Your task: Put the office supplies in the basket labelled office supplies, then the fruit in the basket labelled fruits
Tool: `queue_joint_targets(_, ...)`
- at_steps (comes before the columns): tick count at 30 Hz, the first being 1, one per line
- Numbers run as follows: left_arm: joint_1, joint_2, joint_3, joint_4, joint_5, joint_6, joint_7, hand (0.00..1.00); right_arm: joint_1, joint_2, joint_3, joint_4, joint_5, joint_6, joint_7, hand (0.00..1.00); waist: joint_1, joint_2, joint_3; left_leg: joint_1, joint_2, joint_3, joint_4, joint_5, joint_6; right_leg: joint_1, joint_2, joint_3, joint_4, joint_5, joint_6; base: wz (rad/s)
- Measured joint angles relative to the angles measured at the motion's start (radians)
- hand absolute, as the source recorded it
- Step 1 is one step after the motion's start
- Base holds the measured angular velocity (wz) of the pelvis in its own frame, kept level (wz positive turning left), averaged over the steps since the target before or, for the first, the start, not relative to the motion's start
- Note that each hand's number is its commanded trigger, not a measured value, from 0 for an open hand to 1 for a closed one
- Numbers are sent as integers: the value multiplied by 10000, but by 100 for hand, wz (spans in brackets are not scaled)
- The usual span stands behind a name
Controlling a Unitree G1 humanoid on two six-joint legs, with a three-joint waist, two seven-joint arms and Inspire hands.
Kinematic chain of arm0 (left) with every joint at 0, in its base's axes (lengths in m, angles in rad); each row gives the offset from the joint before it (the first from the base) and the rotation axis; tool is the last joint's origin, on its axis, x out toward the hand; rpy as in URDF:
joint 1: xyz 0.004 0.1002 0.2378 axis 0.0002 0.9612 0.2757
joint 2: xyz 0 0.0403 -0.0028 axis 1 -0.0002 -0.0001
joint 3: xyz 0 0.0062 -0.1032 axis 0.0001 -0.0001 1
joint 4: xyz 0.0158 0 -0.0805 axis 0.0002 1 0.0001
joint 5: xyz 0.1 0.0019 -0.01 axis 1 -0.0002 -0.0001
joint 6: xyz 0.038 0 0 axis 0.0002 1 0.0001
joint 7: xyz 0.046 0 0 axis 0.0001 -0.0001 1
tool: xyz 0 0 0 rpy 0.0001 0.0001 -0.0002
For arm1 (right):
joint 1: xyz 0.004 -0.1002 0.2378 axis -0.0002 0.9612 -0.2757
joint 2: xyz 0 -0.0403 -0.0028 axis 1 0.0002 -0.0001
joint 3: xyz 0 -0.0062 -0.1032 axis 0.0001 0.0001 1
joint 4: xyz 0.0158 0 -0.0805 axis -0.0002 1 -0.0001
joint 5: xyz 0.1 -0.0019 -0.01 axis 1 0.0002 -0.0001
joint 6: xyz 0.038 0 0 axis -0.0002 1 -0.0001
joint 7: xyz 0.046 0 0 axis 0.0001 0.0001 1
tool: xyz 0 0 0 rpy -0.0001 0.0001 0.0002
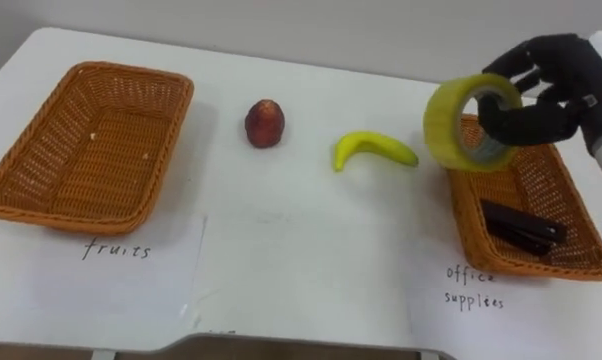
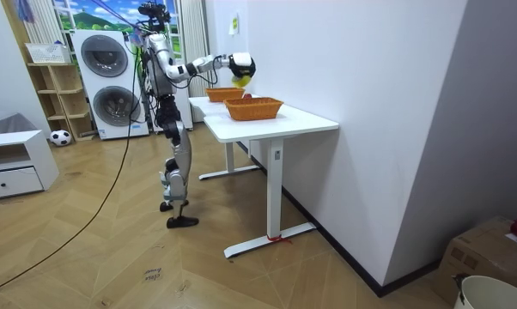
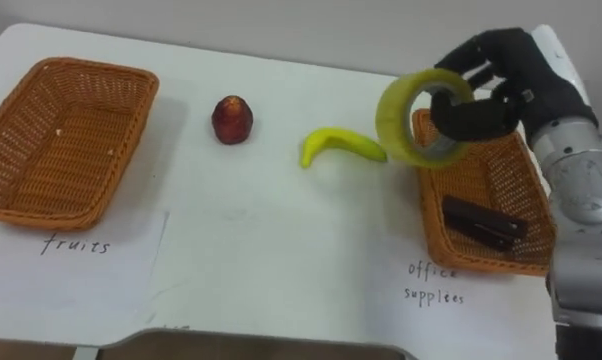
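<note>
**Tape roll gripped over the office basket**

You had the right hand (image 1: 553, 82) curled round the yellow tape roll (image 1: 439, 122), fingers through its hole. It hung in the air over the left rim of the office supplies basket (image 1: 462, 222), not touching it. A dark stapler (image 1: 521, 226) lay inside that basket. The banana (image 1: 373, 150) and a red fruit (image 1: 265, 123) sat apart on the white table (image 1: 301, 270), between that basket and the fruits basket (image 1: 141, 72) on the left.

Stacked washing machines (image 2: 104, 58), football (image 2: 60, 136)
</note>
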Motion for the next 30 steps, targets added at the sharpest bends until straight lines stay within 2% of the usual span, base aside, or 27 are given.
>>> queue_joint_targets(5,15,13,112,-60,23,2,11,0,58,-9,0,252,55,26,-335,100,-247,-3,-38,-38,-11,82,42,2,0,-129,-15,65,39,0,0,-5)
queue_joint_targets(9,24,30,108,-174,-2,1,6,0,78,-100,4,858,298,6,-568,100,-290,-49,-73,-29,-18,90,75,2,0,-98,-31,47,28,1,2,0)
queue_joint_targets(17,73,37,100,-221,-7,2,-56,0,381,-201,13,1785,658,36,-669,100,-239,-40,-77,-25,-11,83,86,2,0,-141,-38,37,109,0,2,0)
queue_joint_targets(24,214,51,170,-243,4,2,-180,0,386,-587,12,1949,965,22,-735,100,-213,41,-118,17,-16,79,84,1,1,-124,-51,33,166,1,0,0)
queue_joint_targets(30,213,58,160,-200,4,-10,-164,0,502,-594,22,2439,976,-35,-1062,100,-133,26,-105,29,-17,83,86,1,1,-121,-49,33,168,4,-4,0)
